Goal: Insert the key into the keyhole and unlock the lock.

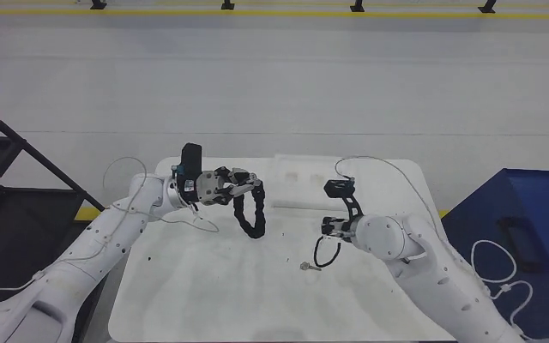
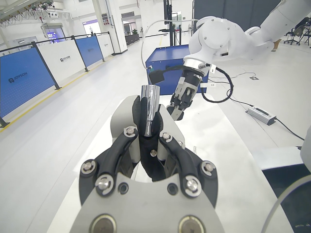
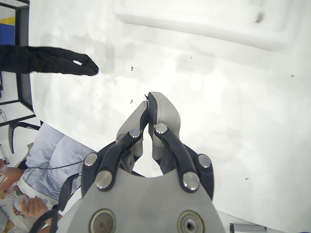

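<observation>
We had the left gripper [image 1: 243,185] clamped on the lock [image 1: 251,216], chrome barrel pointing right, while the right gripper [image 1: 331,227], pinched shut and seemingly empty, hung closest to the key [image 1: 307,267] lying on the table [image 1: 214,291] just near-left of it.

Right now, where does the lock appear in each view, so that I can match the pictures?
Top view: the lock hangs as a black loop from the left tool.
Left wrist view: its chrome barrel stands clamped in that tool.
Right wrist view: its black loop hangs over the table.
Shared landmark: the white table.
</observation>
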Tool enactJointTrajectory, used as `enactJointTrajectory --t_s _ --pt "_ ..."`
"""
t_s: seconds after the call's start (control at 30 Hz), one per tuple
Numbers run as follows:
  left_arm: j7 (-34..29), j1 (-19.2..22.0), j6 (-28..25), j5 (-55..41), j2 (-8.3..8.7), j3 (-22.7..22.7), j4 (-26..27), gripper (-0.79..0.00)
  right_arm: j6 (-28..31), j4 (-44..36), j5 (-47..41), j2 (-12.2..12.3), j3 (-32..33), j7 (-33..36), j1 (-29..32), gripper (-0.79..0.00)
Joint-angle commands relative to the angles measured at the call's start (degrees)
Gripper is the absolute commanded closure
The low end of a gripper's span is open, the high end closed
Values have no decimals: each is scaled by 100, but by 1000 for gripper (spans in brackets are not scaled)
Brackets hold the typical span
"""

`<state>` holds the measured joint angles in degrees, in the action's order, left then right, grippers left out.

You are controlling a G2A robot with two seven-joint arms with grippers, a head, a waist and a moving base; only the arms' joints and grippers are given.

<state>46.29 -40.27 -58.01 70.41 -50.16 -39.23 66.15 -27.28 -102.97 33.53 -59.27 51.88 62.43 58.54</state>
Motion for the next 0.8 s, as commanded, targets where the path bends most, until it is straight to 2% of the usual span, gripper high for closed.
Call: enactJointTrajectory --t_s 0.0,0.1,0.57,0.77 --pt "1 -47 1 -77 71 -41 42 0 -5 112 61 -49 -205 40 -84 0" --pt "1 -115 1 -214 153 -85 145 0 -38 264 174 -122 -460 114 -220 0" --pt "1 -115 1 -214 153 -85 145 0 -466 1056 329 -503 -1350 296 -647 0" --pt "1 -115 1 -214 153 -85 145 0 -409 1292 272 -668 -1660 521 -821 0"
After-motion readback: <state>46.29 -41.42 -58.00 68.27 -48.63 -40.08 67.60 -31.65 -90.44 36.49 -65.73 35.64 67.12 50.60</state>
